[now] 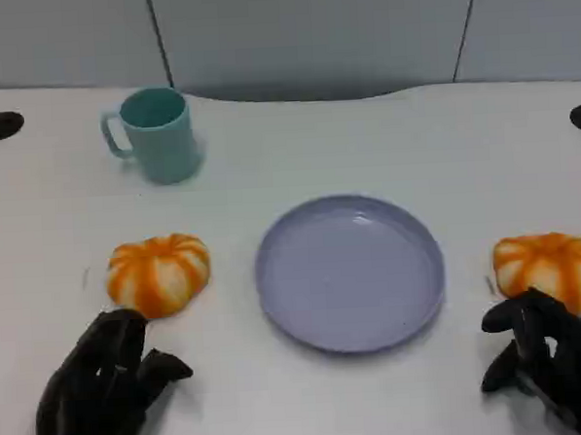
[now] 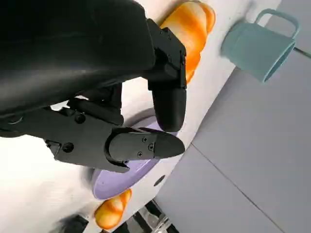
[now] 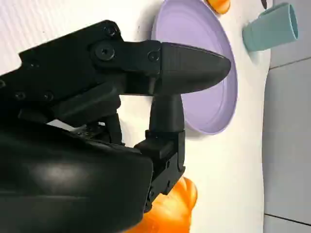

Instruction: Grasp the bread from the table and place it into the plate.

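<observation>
White desk under grey wall panels; lavender plate at centre of frame, nothing in it. Teal mug upper left, well clear of the work. Two dark round ports at far left and far right edges of the desk.

Two orange-striped bread rolls present: left roll lying left of the plate, right roll lying right of the plate near the frame edge. Both resting on the desk, neither lifted, neither in the plate.

Left hand lower left, fingers apart, holding nothing; fingertips just beside the near edge of the left roll, contact not resolvable. Left wrist view confirms spread fingers with roll beyond them.

Right hand lower right, fingers loosely parted, nothing held; just below the right roll, possibly touching its near edge. Right wrist view shows the roll close under the palm side.

Status, judged: approach stage only. Grasp not made. Remaining: close on a roll, lift, carry over plate rim, release.
</observation>
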Robot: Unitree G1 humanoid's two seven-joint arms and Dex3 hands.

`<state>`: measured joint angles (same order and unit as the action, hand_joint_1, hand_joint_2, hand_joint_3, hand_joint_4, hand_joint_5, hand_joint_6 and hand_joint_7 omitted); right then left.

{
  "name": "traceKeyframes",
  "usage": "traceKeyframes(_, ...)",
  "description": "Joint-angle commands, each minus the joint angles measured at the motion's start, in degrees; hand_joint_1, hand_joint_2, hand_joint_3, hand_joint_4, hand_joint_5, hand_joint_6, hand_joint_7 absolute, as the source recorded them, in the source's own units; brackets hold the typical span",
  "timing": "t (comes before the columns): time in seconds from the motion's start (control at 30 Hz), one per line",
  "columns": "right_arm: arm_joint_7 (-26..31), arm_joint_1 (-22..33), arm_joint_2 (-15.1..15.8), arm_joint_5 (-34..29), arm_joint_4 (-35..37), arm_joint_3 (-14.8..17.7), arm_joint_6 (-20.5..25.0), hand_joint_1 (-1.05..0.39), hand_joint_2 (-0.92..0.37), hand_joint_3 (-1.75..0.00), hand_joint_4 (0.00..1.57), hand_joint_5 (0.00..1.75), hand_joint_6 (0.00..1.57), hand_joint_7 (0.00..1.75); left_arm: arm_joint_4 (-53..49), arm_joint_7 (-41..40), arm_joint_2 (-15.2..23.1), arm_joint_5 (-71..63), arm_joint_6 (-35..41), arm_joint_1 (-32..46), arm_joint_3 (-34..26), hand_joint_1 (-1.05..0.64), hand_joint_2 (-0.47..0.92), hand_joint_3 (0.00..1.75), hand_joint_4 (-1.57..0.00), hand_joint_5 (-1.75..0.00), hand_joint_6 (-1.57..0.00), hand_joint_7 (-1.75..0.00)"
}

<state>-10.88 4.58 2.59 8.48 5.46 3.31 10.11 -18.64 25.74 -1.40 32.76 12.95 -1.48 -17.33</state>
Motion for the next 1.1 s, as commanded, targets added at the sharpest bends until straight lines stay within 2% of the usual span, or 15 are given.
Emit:
traceKeyframes(0.03,0.0,-0.1,0.5,0.3,0.5,0.5,0.1,-0.31,-0.92,-0.59,0.58,1.75,0.37,1.68,-0.5,0.6,0.8,0.0,-0.6,-0.1,-0.3,-0.40,0.92,0.30,-0.56,-1.75,-0.32,-1.75)
traceKeyframes(0.4,0.1,0.0,0.3,0.2,0.3,0.4,0.2,-0.31,-0.92,-0.60,0.60,1.75,0.39,1.69,-0.2,0.1,1.0,0.0,0.0,-0.3,-0.3,-0.40,0.92,0.28,-0.58,-1.75,-0.33,-1.75)
traceKeyframes(0.5,0.5,0.4,0.3,-0.4,-0.2,-0.1,0.4,-0.32,-0.92,-0.60,0.57,1.75,0.37,1.68,0.1,1.2,0.5,0.1,-2.6,-0.2,-0.7,-0.37,0.92,0.26,-0.57,-1.75,-0.35,-1.75)
traceKeyframes(0.6,1.0,0.5,-0.2,-0.4,-0.4,-0.2,0.6,-0.32,-0.92,-0.59,0.57,1.75,0.37,1.68,1.0,4.0,1.1,-2.2,-8.5,0.1,0.7,-0.42,0.92,0.24,-0.60,-1.75,-0.39,-1.75)
traceKeyframes(0.67,1.3,0.4,-0.2,-0.7,-0.3,-0.5,0.6,-0.32,-0.92,-0.59,0.56,1.75,0.37,1.68,1.7,4.8,2.0,-7.5,-17.7,-0.1,2.4,-0.45,0.92,0.27,-0.60,-1.75,-0.38,-1.75)
traceKeyframes(0.73,1.4,0.3,-0.1,-1.0,-0.1,-0.8,0.2,-0.32,-0.92,-0.59,0.54,1.75,0.36,1.68,4.0,-0.9,4.0,-20.0,-29.8,-0.5,5.3,-0.49,0.92,0.29,-0.61,-1.75,-0.40,-1.73)
traceKeyframes(0.8,1.3,0.3,0.0,-1.2,0.2,-0.9,-0.3,-0.31,-0.92,-0.59,0.53,1.75,0.35,1.68,5.0,-4.9,5.3,-27.2,-35.4,-0.8,6.7,-0.52,0.92,0.29,-0.61,-1.75,-0.42,-1.72)
traceKeyframes(0.83,1.2,0.2,0.0,-1.2,0.4,-1.0,-0.4,-0.31,-0.92,-0.59,0.53,1.75,0.35,1.68,4.8,-10.3,8.1,-36.9,-41.0,-2.2,7.8,-0.52,0.92,0.29,-0.60,-1.75,-0.42,-1.72)
traceKeyframes(0.9,1.4,0.1,-0.2,-1.3,0.2,-1.2,-0.3,-0.32,-0.92,-0.60,0.53,1.75,0.35,1.68,5.2,-23.4,14.2,-57.2,-47.6,-5.0,10.7,-0.48,0.92,0.17,-0.61,-1.75,-0.48,-1.60)
traceKeyframes(0.93,1.6,0.0,-0.3,-1.4,0.2,-1.2,-0.2,-0.32,-0.92,-0.60,0.53,1.75,0.35,1.68,6.5,-28.9,17.5,-67.1,-46.7,-6.4,13.1,-0.49,0.92,0.14,-0.60,-1.75,-0.50,-1.57)
traceKeyframes(0.97,1.7,0.0,-0.4,-1.4,0.2,-1.3,-0.1,-0.31,-0.92,-0.60,0.53,1.75,0.35,1.68,7.3,-32.1,19.3,-72.6,-45.2,-7.1,14.6,-0.56,0.92,0.14,-0.55,-1.72,-0.49,-1.46)
traceKeyframes(1.0,1.7,-0.1,-0.5,-1.2,0.3,-1.2,-0.1,-0.31,-0.92,-0.60,0.53,1.75,0.36,1.68,8.0,-32.7,21.3,-76.7,-43.2,-8.3,16.4,-0.58,0.92,0.14,-0.52,-1.67,-0.48,-1.37)
traceKeyframes(1.03,1.7,-0.1,-0.6,-1.1,0.3,-1.2,-0.1,-0.30,-0.92,-0.60,0.54,1.75,0.36,1.68,8.3,-32.9,22.5,-79.0,-42.0,-9.1,17.5,-0.60,0.92,0.14,-0.51,-1.56,-0.51,-1.18)
traceKeyframes(1.07,1.2,0.0,-0.7,-0.7,0.4,-1.1,-0.5,-0.30,-0.92,-0.60,0.54,1.75,0.36,1.68,8.3,-31.2,24.3,-81.6,-40.4,-10.7,19.2,-0.61,0.92,0.13,-0.50,-1.50,-0.53,-1.08)
traceKeyframes(1.1,0.9,0.0,-0.7,-0.5,0.5,-1.1,-0.8,-0.30,-0.92,-0.61,0.54,1.75,0.36,1.69,8.2,-30.3,25.6,-83.6,-39.3,-11.8,20.5,-0.64,0.92,0.11,-0.45,-1.10,-0.55,-0.68)
